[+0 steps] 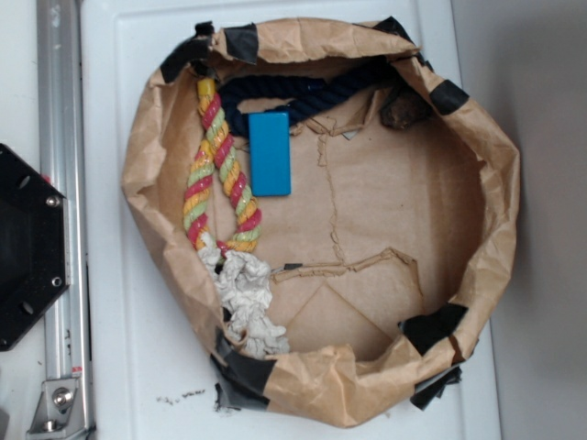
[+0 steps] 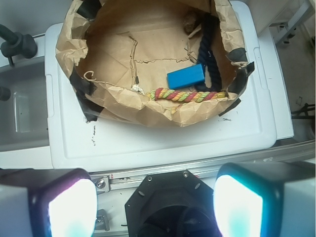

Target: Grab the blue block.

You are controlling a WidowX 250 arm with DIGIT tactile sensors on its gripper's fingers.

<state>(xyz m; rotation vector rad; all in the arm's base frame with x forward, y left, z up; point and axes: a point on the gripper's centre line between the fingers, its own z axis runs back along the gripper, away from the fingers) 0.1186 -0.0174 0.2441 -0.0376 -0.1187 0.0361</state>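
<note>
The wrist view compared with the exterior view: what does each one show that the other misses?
Only the wrist view shows the pincer, its two glowing fingers wide apart, far from the bag, above the black hexagonal base.

Only the exterior view shows the frayed white rope tuft clearly.

Both show the crumpled brown paper bag, the flat bright blue block lying inside it, the striped multicoloured rope beside it, the dark navy rope and the white lid under the bag.

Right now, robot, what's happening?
Hand open, far back. Blue block flat in paper bag. Navy rope and striped rope crowd it.
</note>
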